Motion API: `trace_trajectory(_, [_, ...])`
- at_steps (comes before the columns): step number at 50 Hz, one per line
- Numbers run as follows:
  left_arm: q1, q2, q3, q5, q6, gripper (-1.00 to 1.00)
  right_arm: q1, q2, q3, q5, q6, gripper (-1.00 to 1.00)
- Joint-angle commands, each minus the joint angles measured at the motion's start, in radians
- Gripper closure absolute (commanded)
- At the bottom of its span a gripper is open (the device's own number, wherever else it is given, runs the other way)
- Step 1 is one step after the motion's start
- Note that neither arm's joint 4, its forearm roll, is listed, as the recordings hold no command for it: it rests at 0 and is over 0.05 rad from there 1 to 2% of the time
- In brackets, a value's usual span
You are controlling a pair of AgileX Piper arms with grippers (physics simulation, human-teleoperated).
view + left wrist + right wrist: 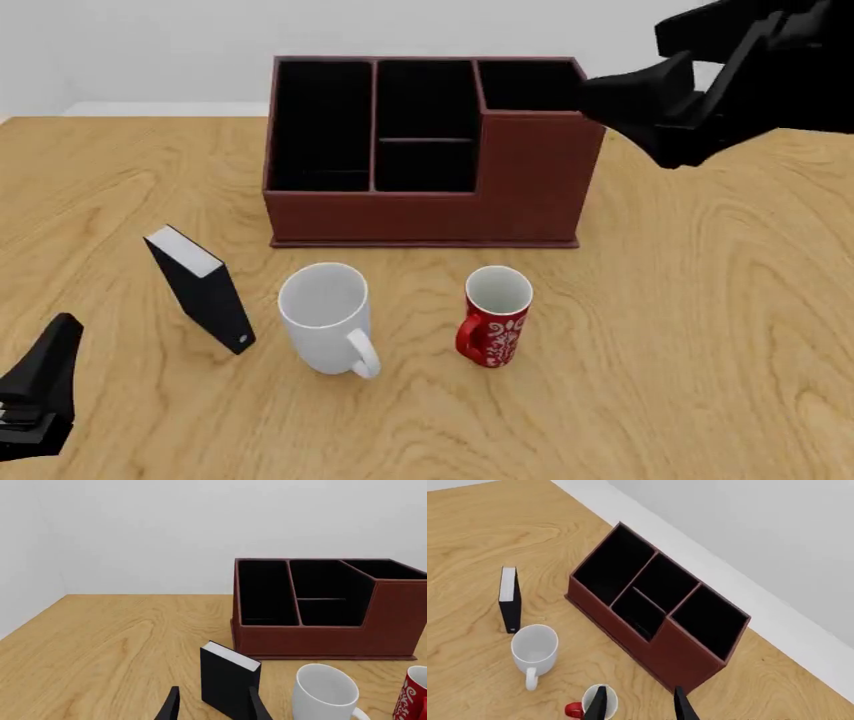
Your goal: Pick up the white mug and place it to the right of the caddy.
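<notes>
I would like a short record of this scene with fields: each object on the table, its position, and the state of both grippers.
white mug: upright, in front of the caddy, handle toward the camera, not held
caddy: far centre of the wooden table, compartments look empty
red mug: upright, right of the white mug, apart from it
black book: standing tilted, left of the white mug
left gripper: open, low at the near left, holding nothing
right gripper: open, raised near the caddy's right end, holding nothing

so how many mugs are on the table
2. The white mug stands upright in front of the caddy, just right of the black book. The red mug stands to the white mug's right, apart from it. None seems hidden.
</notes>
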Motion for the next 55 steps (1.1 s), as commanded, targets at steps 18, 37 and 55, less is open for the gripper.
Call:
trace_trajectory(18, [0.000, 0.000, 0.000, 0.000, 0.000, -1.00, 0.140, 0.242, -0.103, 0.062, 0.090, -1.00])
trace_trajectory(37, [0.000, 0.000, 0.000, 0.000, 0.000, -1.00, 0.226, 0.419, -0.104, 0.018, 0.145, -1.00])
trace_trajectory(55, [0.000, 0.000, 0.000, 0.000, 0.000, -1.00, 0.278, 0.526, -0.102, -0.012, 0.189, -1.00])
